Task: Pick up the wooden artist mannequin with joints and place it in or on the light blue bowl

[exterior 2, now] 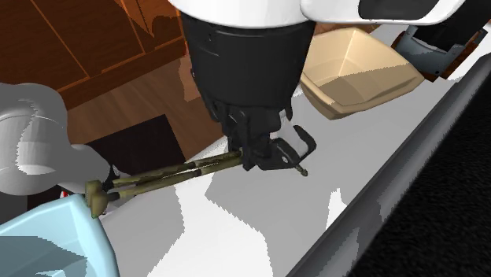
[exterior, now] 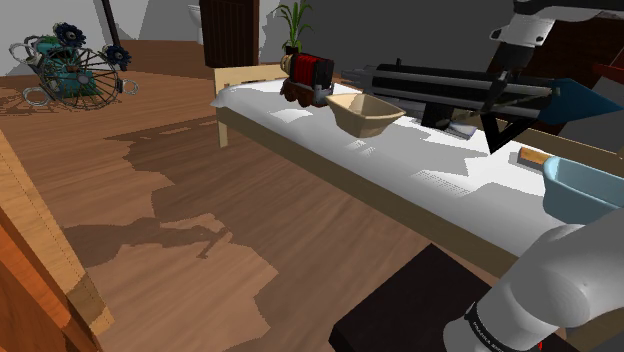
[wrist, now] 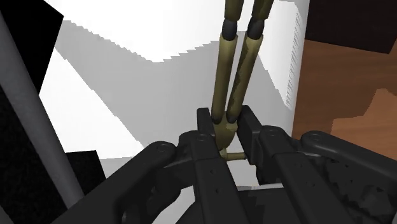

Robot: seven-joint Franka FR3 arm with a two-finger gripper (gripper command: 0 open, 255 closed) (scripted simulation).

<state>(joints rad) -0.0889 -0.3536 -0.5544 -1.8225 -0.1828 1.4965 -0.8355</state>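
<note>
A wooden floor spreads under a long white worktop with a pale wood frame, and a potted plant stands behind its far end. On the worktop are a red-and-black object, a beige squarish bowl just beside it, and a long black tube with a blue cone tip. The light blue bowl stands at the shoulder view's right, near the stand. The black jaws are closed on the olive-brown jointed mannequin, clasping it where its two legs join the body. The figure lies nearly level, its legs stretching away from the jaws over the worktop. Its far end is well above the light blue bowl's rim, clear of it.
</note>
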